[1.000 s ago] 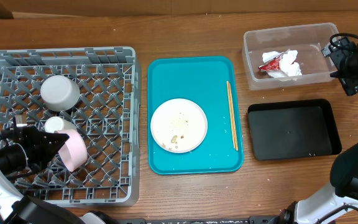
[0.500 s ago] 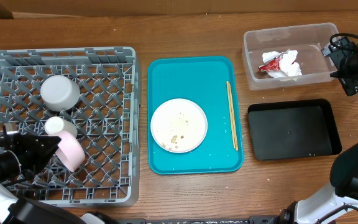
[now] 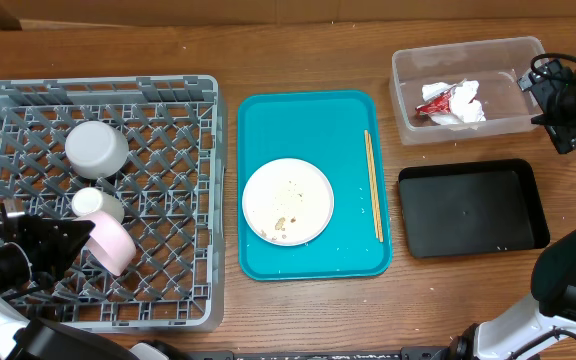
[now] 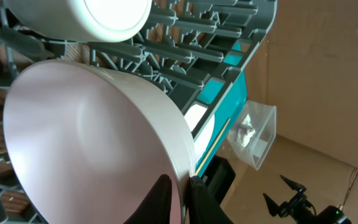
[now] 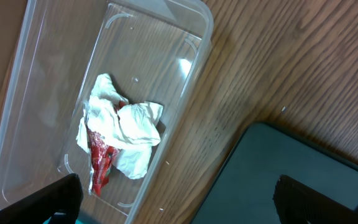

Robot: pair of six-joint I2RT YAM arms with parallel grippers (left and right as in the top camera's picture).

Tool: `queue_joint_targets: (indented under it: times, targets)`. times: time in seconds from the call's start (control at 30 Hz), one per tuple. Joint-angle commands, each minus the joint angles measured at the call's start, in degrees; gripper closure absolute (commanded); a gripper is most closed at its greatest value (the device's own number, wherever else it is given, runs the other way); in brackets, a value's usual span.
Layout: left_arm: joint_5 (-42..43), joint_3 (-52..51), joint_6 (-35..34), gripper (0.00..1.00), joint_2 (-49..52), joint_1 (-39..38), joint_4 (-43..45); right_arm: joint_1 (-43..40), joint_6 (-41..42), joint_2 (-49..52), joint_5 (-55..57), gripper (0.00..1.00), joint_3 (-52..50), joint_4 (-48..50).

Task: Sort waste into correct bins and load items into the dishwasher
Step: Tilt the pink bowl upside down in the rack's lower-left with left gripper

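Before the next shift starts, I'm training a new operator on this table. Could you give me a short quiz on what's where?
1. True or false: the chopsticks lie in the dish rack.
2. What is in the clear tub? A) a napkin and a red wrapper B) a fork C) a bottle
3. Fill in: the plate with food specks rests on the ___ tray.

Key: 1 false, they lie on the teal tray. 2 A. 3 teal.
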Motion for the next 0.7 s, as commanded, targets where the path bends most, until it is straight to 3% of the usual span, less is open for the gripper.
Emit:
queue_joint_targets:
  times: [0.0, 0.67]
  targets:
    - [-7.61, -0.42, -0.66, 0.88, -0.17, 1.75, 0.04, 0.26, 0.07, -0.59, 0.11, 0.00, 0.13, 0.33]
    - [-5.55, -0.39, -2.19, 0.85, -0.17, 6.12, -0.68, 0.26, 0.07, -0.59, 0.11, 0.00, 0.13, 0.33]
